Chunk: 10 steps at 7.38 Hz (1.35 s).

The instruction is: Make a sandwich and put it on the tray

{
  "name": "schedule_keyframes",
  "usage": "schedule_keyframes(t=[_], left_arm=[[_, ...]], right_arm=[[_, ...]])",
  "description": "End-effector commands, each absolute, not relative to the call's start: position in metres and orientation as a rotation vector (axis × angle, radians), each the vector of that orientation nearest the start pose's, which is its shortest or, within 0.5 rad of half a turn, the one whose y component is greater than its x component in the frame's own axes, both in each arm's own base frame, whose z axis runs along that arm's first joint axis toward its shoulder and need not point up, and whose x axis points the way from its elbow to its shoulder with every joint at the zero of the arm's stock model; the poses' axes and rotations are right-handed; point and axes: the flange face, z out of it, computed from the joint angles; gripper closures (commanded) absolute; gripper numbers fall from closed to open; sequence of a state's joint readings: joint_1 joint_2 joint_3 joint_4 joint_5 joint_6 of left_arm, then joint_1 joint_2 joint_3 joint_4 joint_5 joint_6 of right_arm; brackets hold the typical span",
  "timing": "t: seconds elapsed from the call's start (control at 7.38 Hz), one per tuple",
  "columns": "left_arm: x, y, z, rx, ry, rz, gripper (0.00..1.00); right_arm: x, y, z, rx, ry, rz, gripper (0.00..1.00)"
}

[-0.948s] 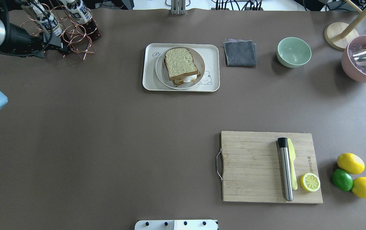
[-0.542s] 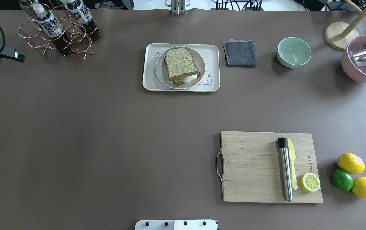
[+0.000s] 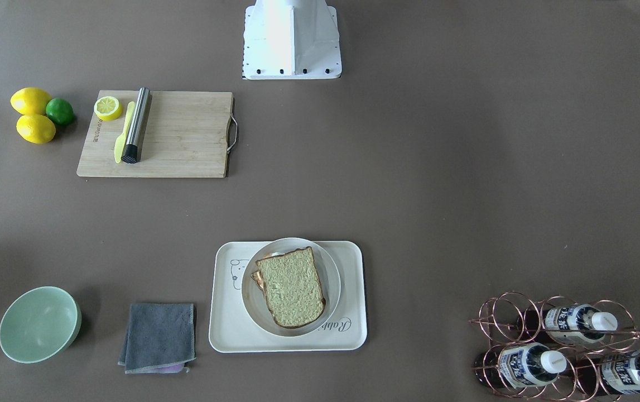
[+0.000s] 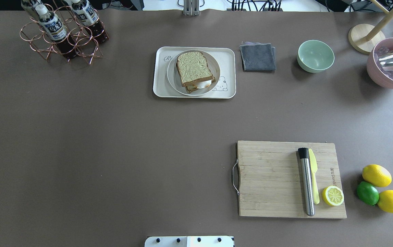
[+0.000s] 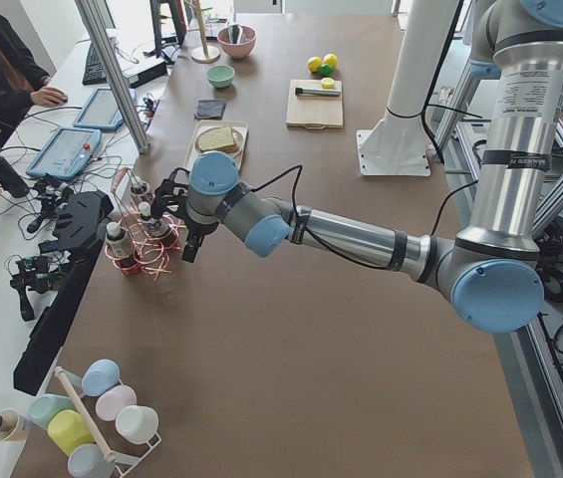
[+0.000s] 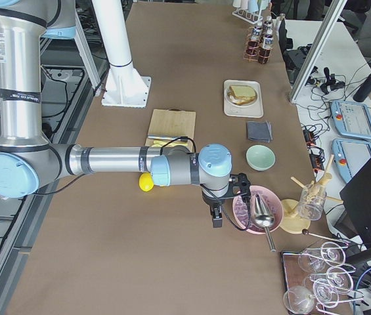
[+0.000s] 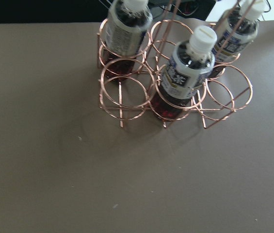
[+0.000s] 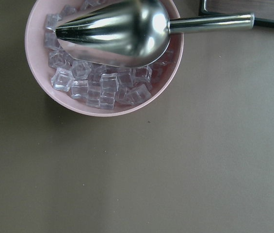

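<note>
sandwich (image 3: pixel 292 287) on plate (image 3: pixel 331 273) | plate on tray (image 3: pixel 353 335) | cloth (image 3: pixel 158 336) beside tray

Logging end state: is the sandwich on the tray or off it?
On: the sandwich sits, top slice in place, on a round plate that rests inside the tray.

Stacked sandwich (image 4: pixel 195 71) — on tray (image 4: pixel 227 55)
</note>
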<state>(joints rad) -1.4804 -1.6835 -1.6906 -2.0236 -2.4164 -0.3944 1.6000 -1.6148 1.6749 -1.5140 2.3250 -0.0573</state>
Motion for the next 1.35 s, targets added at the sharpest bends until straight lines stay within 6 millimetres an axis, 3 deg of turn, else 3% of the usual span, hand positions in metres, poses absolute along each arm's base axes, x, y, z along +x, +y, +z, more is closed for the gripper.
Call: schedule_keyframes(t=[0.0, 0.27, 0.54, 0.68, 0.95, 1.22], left_arm=[[-0.112, -0.55, 0.513, 0.464, 0.628, 0.05, 0.02], [-0.117, -0.531, 0.55, 0.378, 0.579, 0.064, 0.02], [-0.11, -0.479, 0.614, 0.281, 0.581, 0.119, 0.02], [-0.103, -0.456, 0.635, 0.244, 0.601, 0.117, 0.02], [-0.09, -0.45, 0.631, 0.227, 0.774, 0.107, 0.02], [-0.087, -0.452, 0.628, 0.229, 0.785, 0.114, 0.02]], right_arm=[[0.069, -0.469, 0.631, 0.167, -0.747, -0.046, 0.0], [0.065, -0.468, 0.63, 0.165, -0.746, -0.054, 0.0], [0.068, -0.464, 0.638, 0.156, -0.705, -0.046, 0.0], [0.067, -0.462, 0.639, 0.152, -0.707, -0.047, 0.0], [0.058, -0.456, 0.646, 0.136, -0.708, -0.063, 0.0], [0.055, -0.455, 0.648, 0.129, -0.709, -0.067, 0.0]])
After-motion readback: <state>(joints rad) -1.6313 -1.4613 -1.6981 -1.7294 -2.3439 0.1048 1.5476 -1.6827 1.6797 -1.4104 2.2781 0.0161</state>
